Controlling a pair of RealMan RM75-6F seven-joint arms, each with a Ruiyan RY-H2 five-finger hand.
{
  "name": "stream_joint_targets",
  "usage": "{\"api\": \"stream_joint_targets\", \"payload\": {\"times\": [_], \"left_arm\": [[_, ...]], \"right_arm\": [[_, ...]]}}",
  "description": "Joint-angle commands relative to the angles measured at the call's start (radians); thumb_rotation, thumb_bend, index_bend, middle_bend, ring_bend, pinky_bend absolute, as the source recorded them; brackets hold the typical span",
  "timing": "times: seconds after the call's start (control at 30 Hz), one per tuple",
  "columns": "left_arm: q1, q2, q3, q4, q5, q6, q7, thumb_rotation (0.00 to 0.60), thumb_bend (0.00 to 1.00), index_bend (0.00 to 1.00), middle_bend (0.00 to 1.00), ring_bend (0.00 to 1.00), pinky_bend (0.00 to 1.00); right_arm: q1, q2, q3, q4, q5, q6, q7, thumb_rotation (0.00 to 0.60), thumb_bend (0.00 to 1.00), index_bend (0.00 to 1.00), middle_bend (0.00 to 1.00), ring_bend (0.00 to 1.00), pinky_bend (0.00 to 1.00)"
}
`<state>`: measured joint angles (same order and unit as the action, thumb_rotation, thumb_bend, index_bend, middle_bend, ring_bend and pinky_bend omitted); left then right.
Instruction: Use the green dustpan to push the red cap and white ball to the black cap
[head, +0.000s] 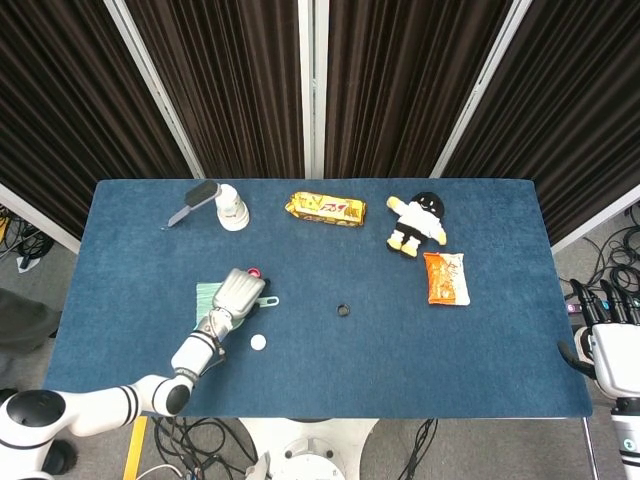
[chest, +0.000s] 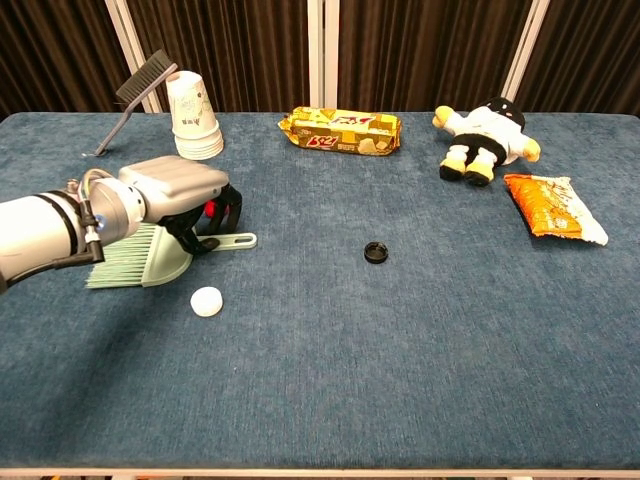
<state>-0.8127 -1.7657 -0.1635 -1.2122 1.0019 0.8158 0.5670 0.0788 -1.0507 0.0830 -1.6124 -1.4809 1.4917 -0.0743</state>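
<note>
- Found left hand (chest: 185, 192) over the green dustpan (chest: 150, 254) handle, fingers curled down; firm hold not confirmed.
- Right hand (head: 610, 340) idle off the worktop (head: 480, 340) edge; fingers open.
- Red cap (head: 254, 272) beside left hand; white ball (chest: 206, 301) just in front of pan; black cap (chest: 376, 252) well apart, rightward.
- Advised: secure handle, keep pan flat, sweep both rightward slowly.

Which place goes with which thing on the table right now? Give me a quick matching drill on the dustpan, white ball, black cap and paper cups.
Things:
1. green dustpan
2. white ball
3. black cap
4. paper cups

Places:
A. alone near the table's middle
B. far left, beside the black brush
C. under the left robot hand
D. on bare cloth, just in front of the dustpan

Pairs: 1-C, 2-D, 3-A, 4-B
</note>
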Motion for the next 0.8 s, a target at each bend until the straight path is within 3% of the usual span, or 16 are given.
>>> {"api": "stream_joint_targets", "payload": {"times": [0.03, 0.8], "left_arm": [[-0.005, 0.006, 0.001, -0.011, -0.001, 0.008, 0.006, 0.6, 0.17, 0.4, 0.49, 0.61, 0.86], [-0.035, -0.001, 0.025, -0.031, -0.067, 0.017, 0.037, 0.6, 0.16, 0.4, 0.49, 0.61, 0.86]], "right_arm": [[0.0, 0.0, 0.0, 0.002, 0.001, 0.0, 0.002, 0.6, 0.15, 0.04, 0.2, 0.01, 0.09], [-0.004, -0.005, 0.0, 0.021, 0.01, -0.006, 0.023, 0.6, 0.15, 0.04, 0.21, 0.01, 0.1]]}}
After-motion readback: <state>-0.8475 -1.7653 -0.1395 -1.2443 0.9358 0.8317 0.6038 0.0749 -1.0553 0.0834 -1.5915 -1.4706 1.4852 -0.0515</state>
